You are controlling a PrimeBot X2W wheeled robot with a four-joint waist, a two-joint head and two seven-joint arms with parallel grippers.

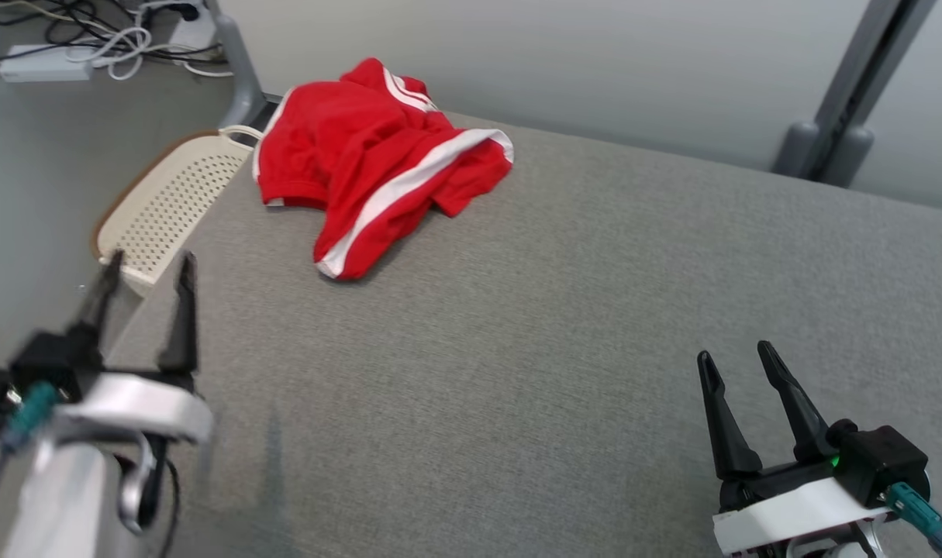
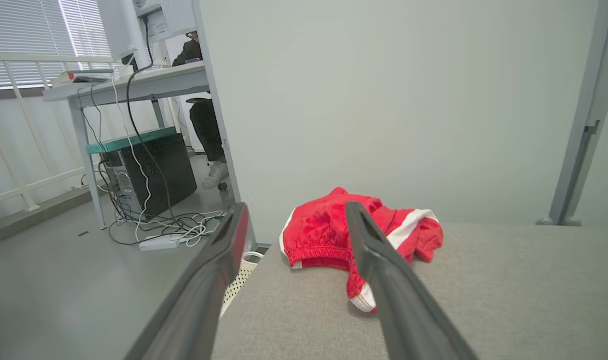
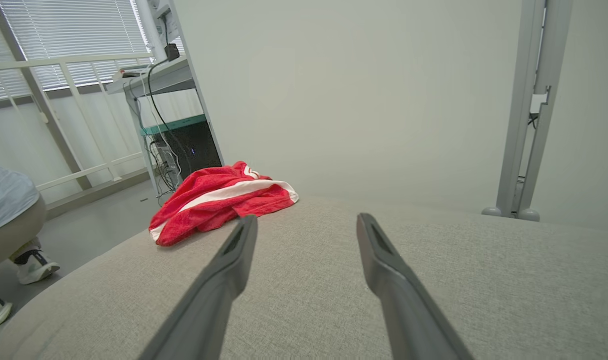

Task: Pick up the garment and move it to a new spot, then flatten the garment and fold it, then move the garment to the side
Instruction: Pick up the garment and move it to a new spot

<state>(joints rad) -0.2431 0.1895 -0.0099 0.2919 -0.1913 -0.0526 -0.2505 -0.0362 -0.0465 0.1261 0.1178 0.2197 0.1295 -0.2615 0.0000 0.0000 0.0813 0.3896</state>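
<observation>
Grey desk [image 1: 564,325]: red garment [image 1: 362,155] crumpled at far left corner. Left hand [image 1: 151,258], right hand [image 1: 734,351] both spread, empty. Best: left hand forward, pinch near edge deep.

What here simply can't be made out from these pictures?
- Head view: red garment, crumpled, folds hide its shape.
- Head view: left pincer, blurred.
- Left wrist view: its finger covers part of the garment.
- Head view: perforated basket, partly behind the grey table.
- Left wrist view: seated person, mostly behind a partition.

Red garment [image 1: 362,155] with white stripes on grey table [image 1: 564,325]
</observation>
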